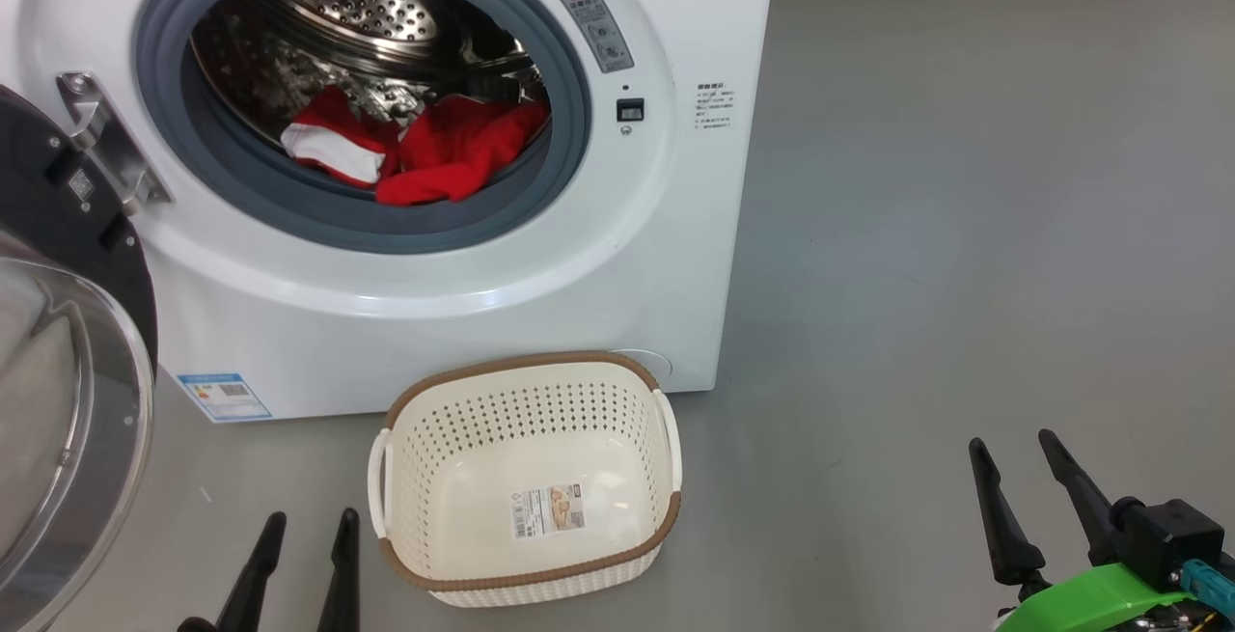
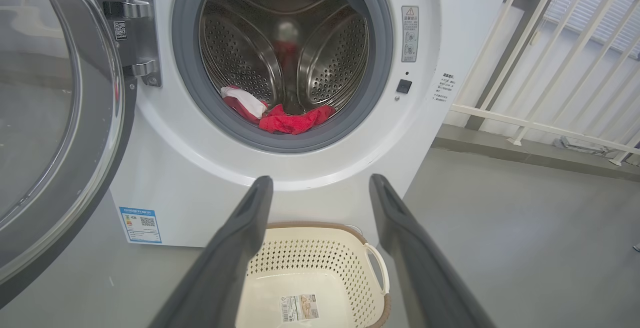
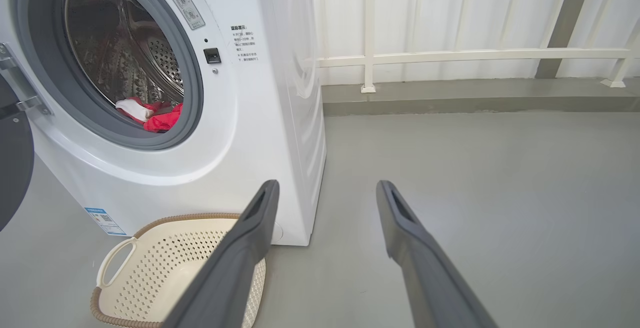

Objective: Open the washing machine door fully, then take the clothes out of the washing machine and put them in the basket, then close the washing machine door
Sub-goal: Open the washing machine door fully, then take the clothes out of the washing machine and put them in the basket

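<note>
Head view: dark two-fingered left tool (image 1: 311, 516) wide, empty; right tool (image 1: 1011, 441) likewise. Cream perforated plastic basket (image 1: 521, 364) on floor (image 1: 917, 275) before white front-loading washing machine (image 1: 675, 227).
Left wrist view: red-and-white fabric clothes (image 2: 292, 120) in steel drum (image 2: 240, 52); black-ringed glass door (image 2: 60, 117) open, left.
Right wrist view: right tool wide.

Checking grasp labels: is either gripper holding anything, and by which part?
Nothing is held. The left gripper and right gripper are open and empty; the clothes lie in the drum.
</note>
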